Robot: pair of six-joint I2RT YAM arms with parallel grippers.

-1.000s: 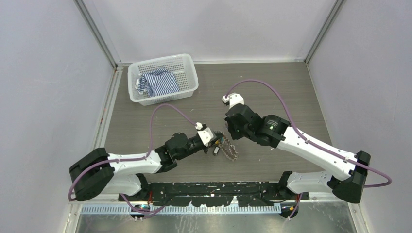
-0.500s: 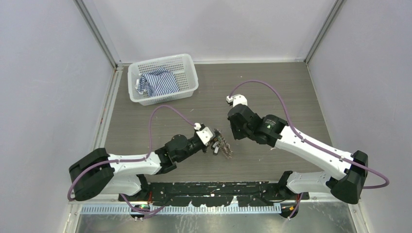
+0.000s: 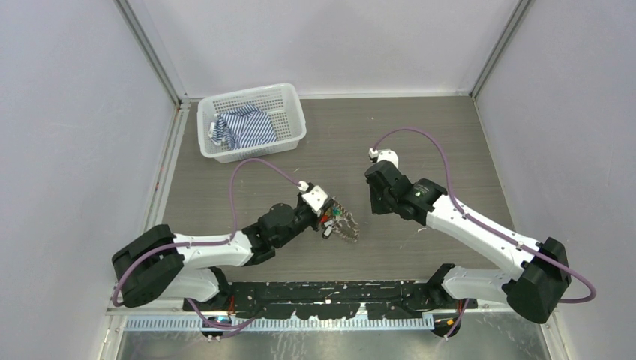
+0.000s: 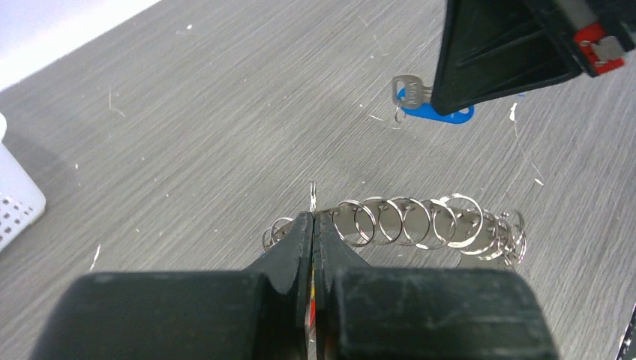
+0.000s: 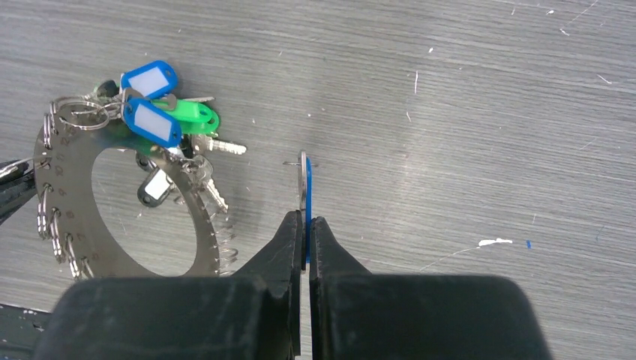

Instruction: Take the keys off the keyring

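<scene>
1. While the left tool (image 4: pixel 311 225) grips the keyring (image 5: pixel 69 169) by its edge, that ring, fringed with keys (image 5: pixel 169 124), is mid-bench (image 3: pixel 420 135).
2. Just right of it, the right tool (image 5: pixel 307 225) pinches one blue-tagged key (image 4: pixel 431 112), apart from the ring.

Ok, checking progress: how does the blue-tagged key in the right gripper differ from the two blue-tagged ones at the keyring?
The held key is off the keyring, pinched edge-on in the right gripper; the two tagged keys appear attached. The held key's tag shows only its edge; theirs lie flat, white labels up. All have blue tags.
</scene>
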